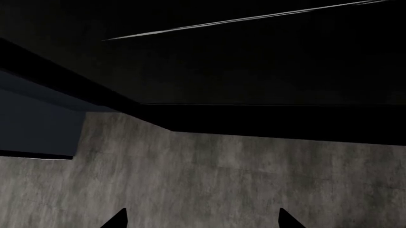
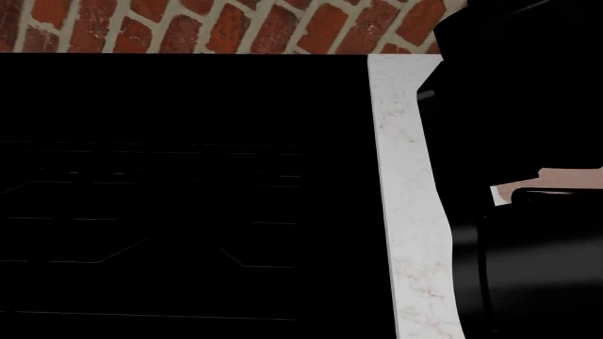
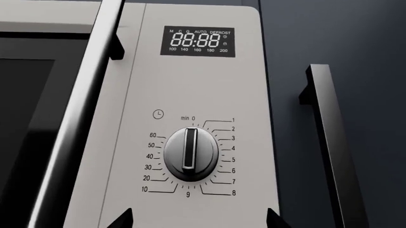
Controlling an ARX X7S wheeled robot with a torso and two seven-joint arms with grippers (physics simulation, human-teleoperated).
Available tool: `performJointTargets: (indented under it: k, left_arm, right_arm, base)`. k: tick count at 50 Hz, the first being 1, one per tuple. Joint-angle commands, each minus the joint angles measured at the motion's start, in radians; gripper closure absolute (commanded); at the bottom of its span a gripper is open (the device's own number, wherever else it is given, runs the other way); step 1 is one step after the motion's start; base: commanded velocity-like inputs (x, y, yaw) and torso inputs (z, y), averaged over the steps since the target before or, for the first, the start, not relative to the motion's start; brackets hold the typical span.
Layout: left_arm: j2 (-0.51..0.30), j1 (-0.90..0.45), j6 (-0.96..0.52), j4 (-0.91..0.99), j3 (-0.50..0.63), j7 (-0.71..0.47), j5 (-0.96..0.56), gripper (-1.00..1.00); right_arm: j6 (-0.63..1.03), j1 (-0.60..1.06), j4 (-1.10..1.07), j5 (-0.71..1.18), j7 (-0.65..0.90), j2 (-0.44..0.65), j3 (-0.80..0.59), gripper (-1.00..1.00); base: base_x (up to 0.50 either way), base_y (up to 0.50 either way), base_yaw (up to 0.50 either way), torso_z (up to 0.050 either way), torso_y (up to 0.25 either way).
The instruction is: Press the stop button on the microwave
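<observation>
"88:88", "AUTO DEFROST" on microwave display (image 3: 197, 41)

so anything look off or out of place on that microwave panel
Nothing looks damaged or askew. On the microwave control panel the display reads 88:88 and the timer dial has its grip pointing straight up toward 0. One oddity: no stop button shows in the right wrist view, only display and dial.

The microwave (image 3: 190, 95) faces the right wrist camera: a silver control panel with a dark digital display (image 3: 197, 41) reading 88:88 above a round timer dial (image 3: 190, 153), its pointer upright. A vertical door handle (image 3: 76, 109) runs beside the panel.
</observation>
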Motion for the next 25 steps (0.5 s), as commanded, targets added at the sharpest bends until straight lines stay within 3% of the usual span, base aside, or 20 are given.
performJointTargets:
  k: [1, 6, 19, 25]
  left_arm:
    - [0.000, 0.001, 0.000, -0.002, 0.000, 0.000, 0.000, -1.00]
    - [0.000, 0.001, 0.000, -0.002, 0.000, 0.000, 0.000, -1.00]
    - [0.000, 0.001, 0.000, -0.002, 0.000, 0.000, 0.000, -1.00]
    - [0.000, 0.001, 0.000, -0.002, 0.000, 0.000, 0.000, -1.00]
  right_arm:
    - [-0.006, -0.005, 0.000, 0.001, 0.005, 0.001, -0.010, -1.00]
    - [-0.011, -0.005, 0.011, 0.005, -0.001, -0.001, -0.013, -1.00]
    - [-0.024, -0.003, 0.020, 0.006, -0.001, -0.005, -0.024, -1.00]
    - [-0.018, -0.006, 0.015, 0.011, 0.002, -0.002, -0.029, -1.00]
  base:
    - [0.00, 0.00, 0.00, 0.050, 0.082]
    - [0.36, -0.04, 0.00, 0.050, 0.082]
    - [0.00, 0.00, 0.00, 0.050, 0.080]
    - [0.00, 0.00, 0.00, 0.005, 0.002]
